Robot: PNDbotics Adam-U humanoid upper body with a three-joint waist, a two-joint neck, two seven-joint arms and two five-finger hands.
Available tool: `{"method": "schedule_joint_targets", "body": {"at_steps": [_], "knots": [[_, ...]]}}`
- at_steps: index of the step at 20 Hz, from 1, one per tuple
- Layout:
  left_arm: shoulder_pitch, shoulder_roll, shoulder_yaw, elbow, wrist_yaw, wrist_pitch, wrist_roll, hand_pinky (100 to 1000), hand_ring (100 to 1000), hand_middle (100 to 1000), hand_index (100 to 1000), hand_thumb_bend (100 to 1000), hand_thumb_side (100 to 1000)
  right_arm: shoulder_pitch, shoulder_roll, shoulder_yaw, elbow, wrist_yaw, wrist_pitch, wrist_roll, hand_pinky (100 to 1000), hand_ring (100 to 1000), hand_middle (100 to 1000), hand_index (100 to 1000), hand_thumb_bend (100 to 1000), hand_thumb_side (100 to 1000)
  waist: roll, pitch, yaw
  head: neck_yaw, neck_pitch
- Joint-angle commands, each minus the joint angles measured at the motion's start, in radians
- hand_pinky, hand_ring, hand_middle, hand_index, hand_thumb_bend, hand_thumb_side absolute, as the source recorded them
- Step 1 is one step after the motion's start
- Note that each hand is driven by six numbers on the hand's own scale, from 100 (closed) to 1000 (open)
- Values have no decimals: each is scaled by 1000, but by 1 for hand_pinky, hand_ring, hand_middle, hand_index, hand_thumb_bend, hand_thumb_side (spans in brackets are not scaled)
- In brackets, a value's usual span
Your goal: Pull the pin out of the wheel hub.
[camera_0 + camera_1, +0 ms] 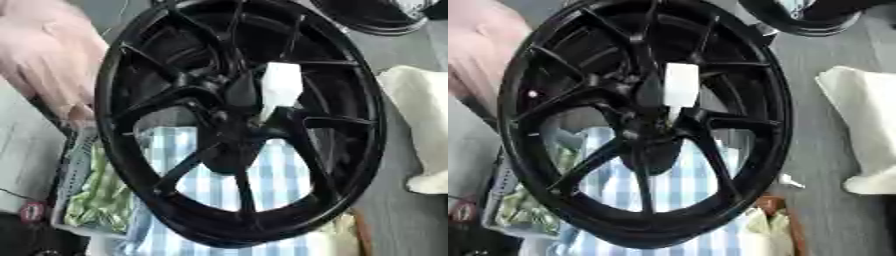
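Black spoked wheel [241, 125] filling the middle of both views, standing on edge and tilted, rim nearest at the bottom. White blocky pin [281, 89] seated at the hub [236, 120], just right of centre, jutting toward the camera. Blue-checked cloth [219, 185] visible through the spokes; cream pad [420, 125] at right. Hand only a pinkish blur at upper left in both views, so fingers impossible to judge. Probably the approach step, pin not yet grasped. Next: reach in, close on the white pin, draw straight out.

the hand [241, 92] shows only as a blurred pale pink form, no markings discernible.
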Motion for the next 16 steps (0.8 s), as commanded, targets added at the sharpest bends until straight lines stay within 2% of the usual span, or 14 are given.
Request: {"method": "schedule_joint_targets", "body": {"at_steps": [1,7,11,13,16], "knots": [[-14,36,9,-11,5,1,-2,782,749,634,715,160,755,-16,-28,-18,-9,-4,-4,-5,836,829,740,822,100,252,6,-22,1,3,-10],[-15,36,8,-11,6,2,-3,782,750,635,715,160,754,-11,-31,-6,-9,-10,-15,13,843,845,761,840,100,262,4,-24,0,2,-10],[-18,36,6,-12,6,3,-5,782,750,635,715,161,753,1,-43,29,-9,-12,-51,93,845,861,772,864,204,249,3,-26,2,1,-11],[-20,35,5,-11,7,3,-6,781,750,635,715,162,754,7,-42,36,-9,-24,-38,124,841,851,759,860,185,243,1,-28,3,-4,-13],[-21,32,4,-9,9,5,-7,781,750,635,714,161,755,8,-43,47,-9,-35,-31,147,852,881,783,870,235,237,0,-31,6,-8,-30]]}}
